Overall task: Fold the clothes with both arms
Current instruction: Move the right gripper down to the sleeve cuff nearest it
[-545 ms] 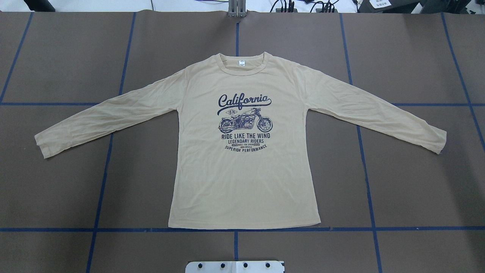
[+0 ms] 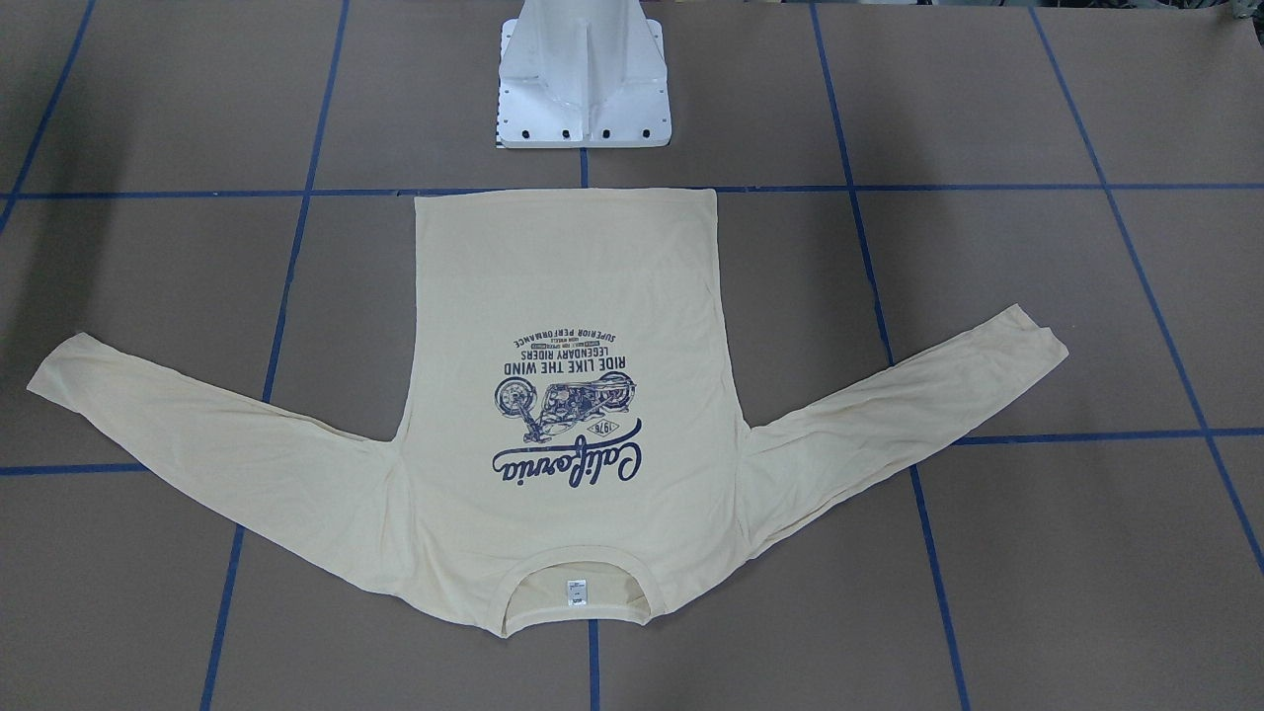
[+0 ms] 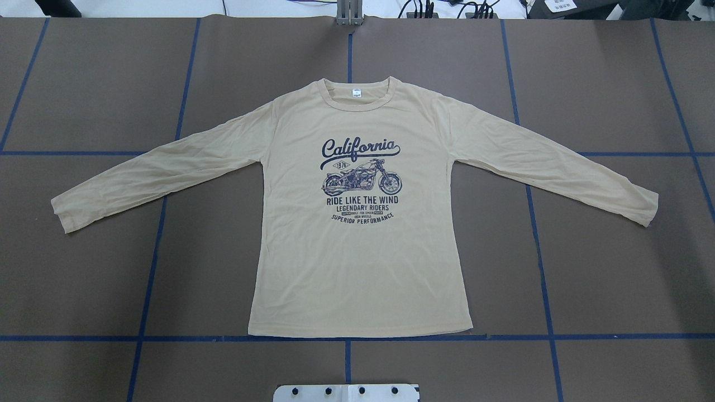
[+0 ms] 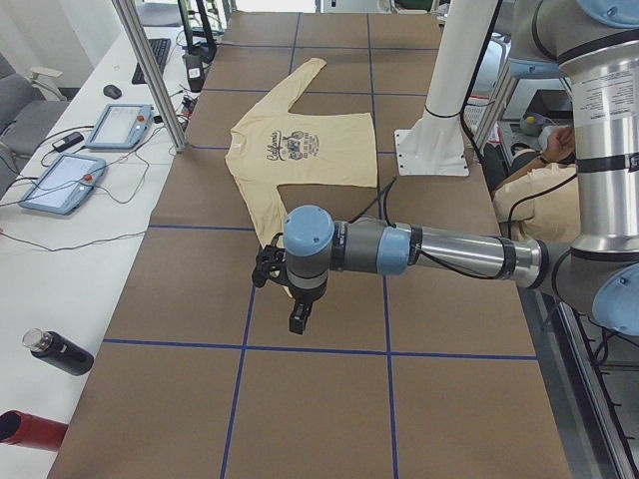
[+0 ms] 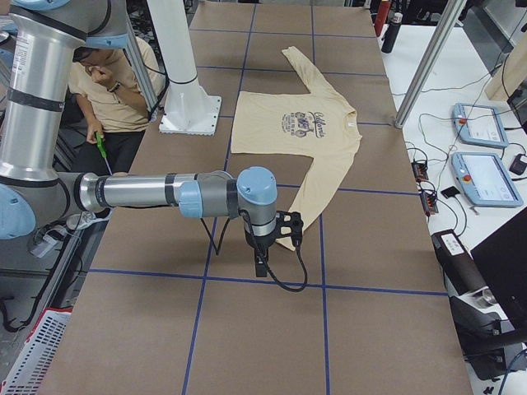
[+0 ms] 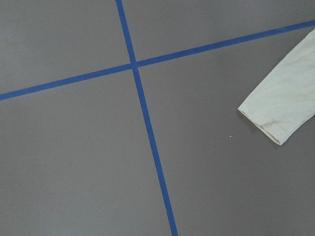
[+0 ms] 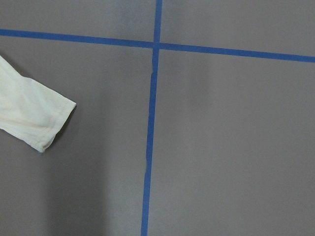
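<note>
Brown table (image 3: pixel 84 279) with T-shirt (image 3: pixel 357 251), white pedestal (image 2: pixel 583 89)

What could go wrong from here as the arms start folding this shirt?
The T-shirt lies flat on the table, so a pinch at a cuff may catch only one layer. A person sits close beside the right arm, so a wide swing could come near them.

Brown table (image 3: pixel 84 279), gridded with blue tape (image 3: pixel 614 336), carries T-shirt (image 3: pixel 357 268) spread flat, print up, at centre frame; white pedestal base (image 3: pixel 346 392) at bottom edge.
</note>
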Controlling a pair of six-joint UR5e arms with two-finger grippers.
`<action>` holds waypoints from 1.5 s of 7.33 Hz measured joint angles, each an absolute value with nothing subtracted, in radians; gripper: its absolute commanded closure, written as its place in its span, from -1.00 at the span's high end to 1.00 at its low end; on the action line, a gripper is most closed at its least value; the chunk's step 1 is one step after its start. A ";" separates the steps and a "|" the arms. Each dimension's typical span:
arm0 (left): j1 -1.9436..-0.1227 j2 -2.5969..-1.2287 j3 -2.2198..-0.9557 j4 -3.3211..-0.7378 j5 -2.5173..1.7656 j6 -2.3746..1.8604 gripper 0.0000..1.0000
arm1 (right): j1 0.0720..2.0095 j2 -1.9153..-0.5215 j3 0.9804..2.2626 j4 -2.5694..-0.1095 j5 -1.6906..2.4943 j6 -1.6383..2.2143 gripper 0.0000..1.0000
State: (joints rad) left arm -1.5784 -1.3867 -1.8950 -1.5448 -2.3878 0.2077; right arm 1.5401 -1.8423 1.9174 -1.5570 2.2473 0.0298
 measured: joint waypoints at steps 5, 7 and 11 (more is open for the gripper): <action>-1.577 -1.443 -1.897 -1.645 -2.385 0.203 1.00 | 1.540 -1.836 1.930 -1.553 2.246 0.031 1.00; -1.579 -1.525 -1.889 -1.650 -2.380 0.196 1.00 | 1.540 -1.835 1.950 -1.484 2.248 0.032 1.00; -1.579 -1.625 -1.879 -1.872 -2.368 0.074 1.00 | 1.538 -1.835 1.948 -1.259 2.326 0.035 0.97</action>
State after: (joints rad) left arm -1.5792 -1.6246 -1.8793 -1.8724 -2.3681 0.0744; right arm 1.5377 -1.8346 1.9477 -1.2594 2.3260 0.0348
